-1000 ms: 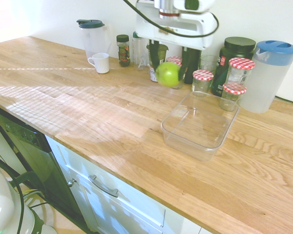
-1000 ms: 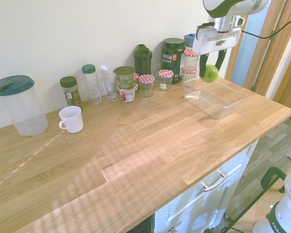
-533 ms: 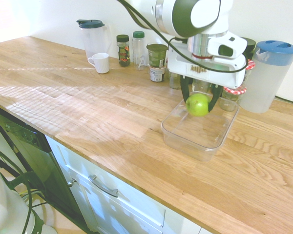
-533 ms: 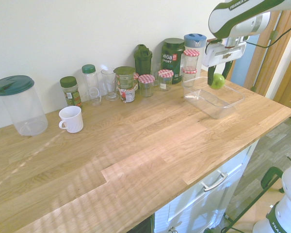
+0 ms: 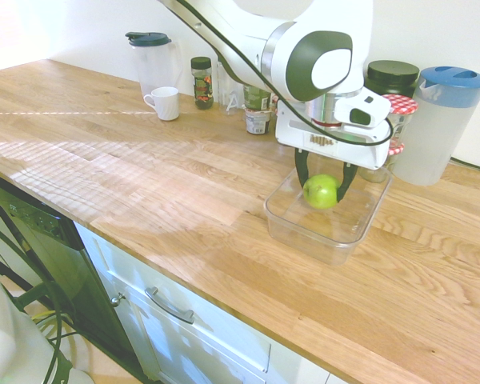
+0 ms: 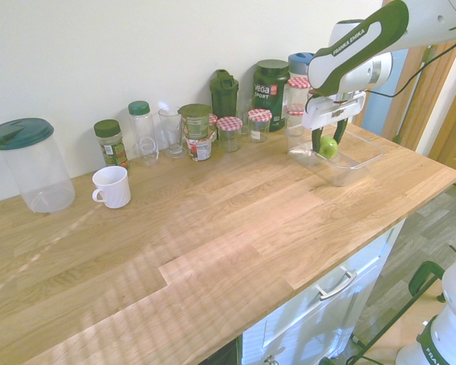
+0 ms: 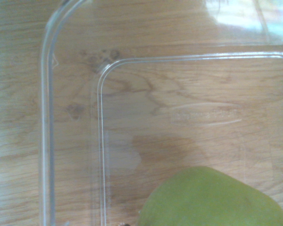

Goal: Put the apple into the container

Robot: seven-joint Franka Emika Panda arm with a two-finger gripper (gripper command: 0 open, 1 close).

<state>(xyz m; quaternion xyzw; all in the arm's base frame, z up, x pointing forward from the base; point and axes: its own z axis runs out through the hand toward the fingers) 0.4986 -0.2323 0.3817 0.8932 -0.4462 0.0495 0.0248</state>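
Here the tool [image 5: 324,178], clamped on the apple [image 5: 321,192], sits inside the container [image 5: 304,226].

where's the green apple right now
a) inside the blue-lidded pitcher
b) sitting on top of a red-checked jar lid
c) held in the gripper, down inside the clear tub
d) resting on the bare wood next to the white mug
c: the gripper is closed on the apple, which sits low between the walls of the clear container, far from the white mug.
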